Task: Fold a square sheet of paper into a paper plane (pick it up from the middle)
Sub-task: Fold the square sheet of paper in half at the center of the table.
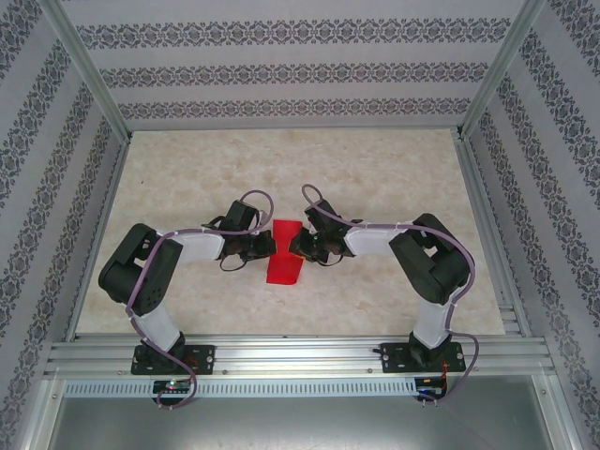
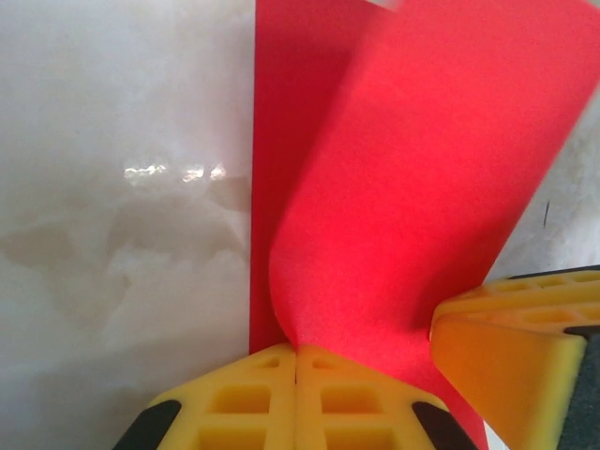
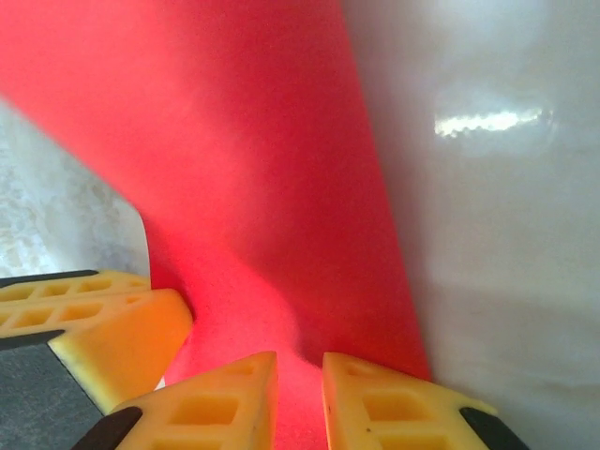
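Left claw (image 2: 296, 354) pinched shut on curled red sheet (image 2: 412, 187), right claw (image 3: 300, 370) narrowly parted over it

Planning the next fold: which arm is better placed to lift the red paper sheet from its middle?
Probably left: the left gripper looks shut on the thin red paper sheet, which curls up from it; the right gripper stands slightly open.
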Tool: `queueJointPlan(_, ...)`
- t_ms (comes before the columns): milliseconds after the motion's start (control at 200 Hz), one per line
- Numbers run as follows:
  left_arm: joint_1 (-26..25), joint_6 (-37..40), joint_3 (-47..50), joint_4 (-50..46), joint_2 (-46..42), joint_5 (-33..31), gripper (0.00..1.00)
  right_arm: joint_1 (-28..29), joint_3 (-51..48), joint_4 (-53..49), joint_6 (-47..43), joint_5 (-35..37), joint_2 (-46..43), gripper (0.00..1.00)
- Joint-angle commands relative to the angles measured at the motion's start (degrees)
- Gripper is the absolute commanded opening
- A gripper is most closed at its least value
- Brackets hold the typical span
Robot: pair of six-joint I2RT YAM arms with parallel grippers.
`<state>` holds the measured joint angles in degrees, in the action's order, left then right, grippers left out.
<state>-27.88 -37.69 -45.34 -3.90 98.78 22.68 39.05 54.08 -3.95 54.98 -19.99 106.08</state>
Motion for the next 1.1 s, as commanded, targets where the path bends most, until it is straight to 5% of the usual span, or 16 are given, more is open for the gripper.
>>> queueJointPlan(0,-0.9,1.38,-0.25,-5.11,1.15,-3.07,0.06,-0.2,-0.71,-1.18,-1.41,1.83,1.66,0.22)
queueJointPlan(380,-1.26,1.44,-0.08,-5.46,0.97,-3.46,0.06,1.34,-0.95,-1.87,-1.19,0.18,-8.1,0.23)
queueJointPlan(819,-1.38,2.1,-0.47,-6.34,1.41,-3.44,0.06,2.2,-7.43,3.73,0.24,-0.53,-2.47,0.22)
queueJointPlan(1094,-1.3,2.27,-0.71,-6.65,1.83,-3.45,0.06,2.69,-6.62,1.29,-1.72,-0.8,-9.67,0.23)
